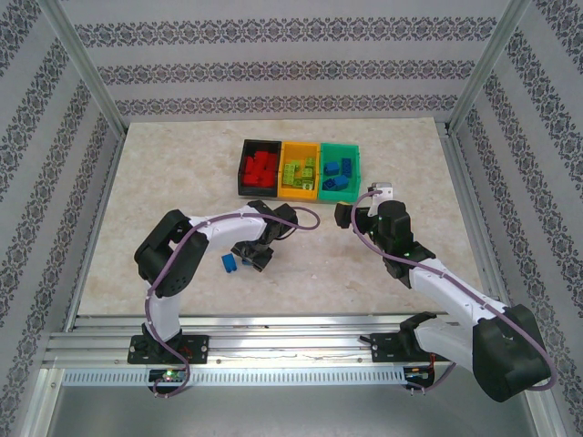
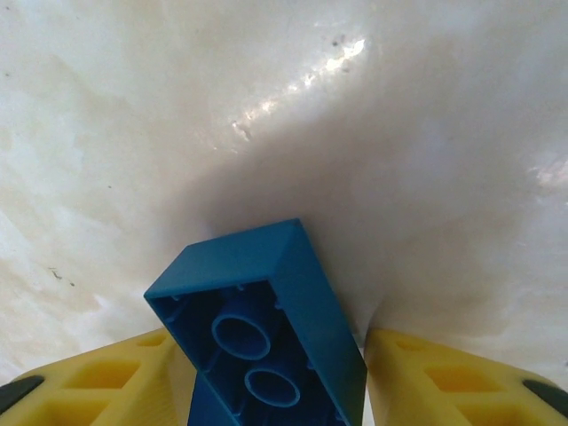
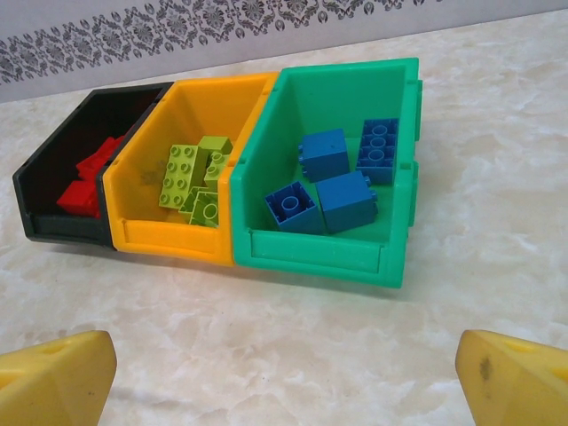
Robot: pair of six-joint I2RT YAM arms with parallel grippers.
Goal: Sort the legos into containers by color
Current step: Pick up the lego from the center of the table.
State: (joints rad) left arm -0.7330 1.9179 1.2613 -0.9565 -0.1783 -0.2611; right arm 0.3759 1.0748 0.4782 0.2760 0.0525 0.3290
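My left gripper (image 1: 248, 257) is low over the table, closing on a blue lego (image 2: 266, 328) that sits tilted between the yellow fingers (image 2: 426, 373), hollow underside up. From above, that blue lego (image 1: 228, 263) pokes out to the left of the gripper. The containers stand joined in a row. The black one (image 3: 35, 200) holds red legos (image 3: 89, 182), the orange one (image 3: 169, 240) lime green legos (image 3: 191, 173), and the green one (image 3: 311, 253) blue legos (image 3: 342, 186). My right gripper (image 3: 284, 355) is open just in front of the green bin, with nothing between its fingers.
The row of bins (image 1: 301, 146) is at the back centre of the marble tabletop. Bare table (image 1: 164, 182) lies to its left and right. Aluminium frame posts (image 1: 91, 82) and patterned walls close in the sides and back.
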